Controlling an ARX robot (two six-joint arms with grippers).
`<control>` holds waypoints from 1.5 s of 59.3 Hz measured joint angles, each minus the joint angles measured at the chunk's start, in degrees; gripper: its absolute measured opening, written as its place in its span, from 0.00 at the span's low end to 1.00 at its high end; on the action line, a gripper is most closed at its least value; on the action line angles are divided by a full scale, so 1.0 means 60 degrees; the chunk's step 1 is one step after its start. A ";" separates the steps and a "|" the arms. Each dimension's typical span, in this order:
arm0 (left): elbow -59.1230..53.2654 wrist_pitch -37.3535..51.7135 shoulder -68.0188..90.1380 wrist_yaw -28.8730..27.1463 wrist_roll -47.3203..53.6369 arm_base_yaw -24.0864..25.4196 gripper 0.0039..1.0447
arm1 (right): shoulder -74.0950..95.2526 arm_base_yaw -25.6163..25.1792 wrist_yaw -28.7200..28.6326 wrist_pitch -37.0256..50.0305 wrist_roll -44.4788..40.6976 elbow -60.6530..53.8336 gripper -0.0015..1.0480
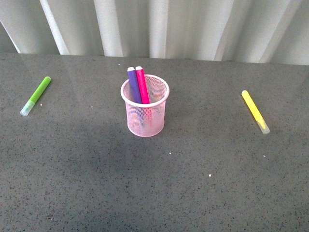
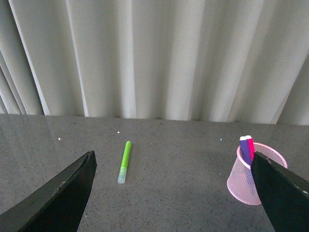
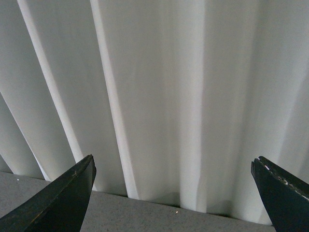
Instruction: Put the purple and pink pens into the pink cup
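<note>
- Front view: pink cup (image 1: 145, 113) stands upright near the middle of the grey speckled counter (image 1: 154, 183). Neither of my arms shows here.
- Purple pen (image 1: 133, 86) and pink pen (image 1: 142, 85) both sit inside the cup, side by side and touching, purple on the left. They lean toward the back-left, upper ends rising above the rim.
- Lime-green marker (image 1: 36, 95) lies flat on the counter, well apart from the cup on the left, clear cap toward me.
- Yellow marker (image 1: 255, 111) lies flat, well apart on the right, clear cap also toward me.
- White pleated curtain (image 1: 159, 26) closes off the far edge of the counter.
- Left wrist view: my left claw (image 2: 175, 193) is spread wide, nothing between its dark fingers (image 2: 58, 198). It hangs above the counter (image 2: 174, 174). Between the fingers I see the green marker (image 2: 124, 161); the pink cup (image 2: 247, 179) sits partly behind one finger, with the purple pen (image 2: 245, 151) and pink pen (image 2: 250, 147) poking out.
- Right wrist view: my right claw (image 3: 173, 195) is likewise released and empty, fingers (image 3: 60, 200) wide. It faces the curtain (image 3: 159, 96), with only a strip of counter (image 3: 145, 217) showing.
</note>
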 joint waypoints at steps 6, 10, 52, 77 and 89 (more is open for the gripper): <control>0.0000 0.0000 0.0000 0.0000 0.0000 0.0000 0.94 | -0.1891 -0.0659 -0.0586 -0.0637 -0.0040 -0.0543 0.93; 0.0000 0.0000 0.0000 0.0000 0.0000 0.0000 0.94 | -0.2987 -0.1115 -0.0976 -0.1206 0.0058 -0.0783 0.93; 0.0000 0.0000 0.0000 0.0000 0.0000 0.0000 0.94 | -0.6867 -0.1067 0.1570 -0.3034 -0.0772 -0.4860 0.03; 0.0000 0.0000 0.0000 0.0000 0.0000 0.0000 0.94 | -0.8623 -0.1060 0.1574 -0.3552 -0.0772 -0.6047 0.03; 0.0000 0.0000 0.0000 0.0000 0.0000 0.0000 0.94 | -0.9391 -0.1060 0.1570 -0.4029 -0.0772 -0.6313 0.03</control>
